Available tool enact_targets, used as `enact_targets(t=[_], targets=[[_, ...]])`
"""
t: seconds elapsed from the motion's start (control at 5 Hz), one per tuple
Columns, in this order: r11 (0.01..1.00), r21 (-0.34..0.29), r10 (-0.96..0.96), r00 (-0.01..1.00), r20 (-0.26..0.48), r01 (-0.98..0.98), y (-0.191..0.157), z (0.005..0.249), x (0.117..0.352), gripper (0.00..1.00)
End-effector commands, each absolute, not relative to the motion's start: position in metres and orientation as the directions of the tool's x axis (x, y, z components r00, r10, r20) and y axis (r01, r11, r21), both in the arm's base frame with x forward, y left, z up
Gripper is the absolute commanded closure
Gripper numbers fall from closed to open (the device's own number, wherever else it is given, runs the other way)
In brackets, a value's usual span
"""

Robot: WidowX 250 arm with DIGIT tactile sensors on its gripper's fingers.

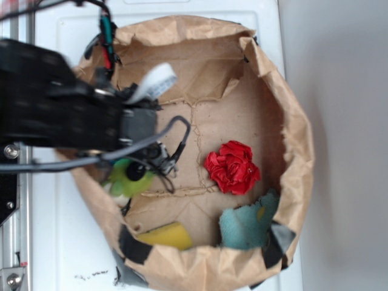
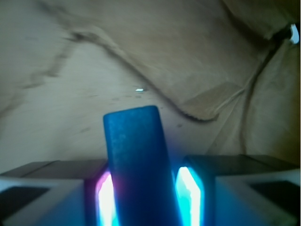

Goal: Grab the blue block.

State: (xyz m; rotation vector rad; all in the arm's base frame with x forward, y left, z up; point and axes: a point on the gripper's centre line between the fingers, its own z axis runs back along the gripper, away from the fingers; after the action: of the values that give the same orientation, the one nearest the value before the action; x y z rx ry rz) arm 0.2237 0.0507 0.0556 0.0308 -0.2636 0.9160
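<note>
In the wrist view the blue block (image 2: 137, 160) stands on end between my fingers, a plain matte slab with rounded corners whose top sticks out past the fingertips. My gripper (image 2: 146, 181) is shut on the blue block, with a glowing pad (image 2: 104, 197) pressed against each side. In the exterior view the gripper (image 1: 159, 159) hangs over the left part of the brown paper bag's floor (image 1: 242, 115). The arm hides the block there.
A red crumpled flower-like thing (image 1: 232, 168) lies mid-floor. A teal cloth (image 1: 247, 225) and a yellow sponge (image 1: 167, 234) sit at the near wall. A green toy (image 1: 123, 180) is just under the arm. The crumpled bag rim (image 1: 300, 151) rings everything.
</note>
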Motion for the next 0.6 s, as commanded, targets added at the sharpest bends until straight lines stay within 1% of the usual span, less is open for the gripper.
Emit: enact_targets(t=[0.0,0.2,0.4], targets=[[0.762,-0.167,0.644,0.705,0.296,-0.626,0.061,0.097,0.217,1.0],[0.822,-0.165,0.57,0.782,0.251,-0.546,0.062,0.113,0.223,1.0],[0.871,-0.125,0.49,0.834,0.252,-0.474,0.055,0.141,0.231,1.0]])
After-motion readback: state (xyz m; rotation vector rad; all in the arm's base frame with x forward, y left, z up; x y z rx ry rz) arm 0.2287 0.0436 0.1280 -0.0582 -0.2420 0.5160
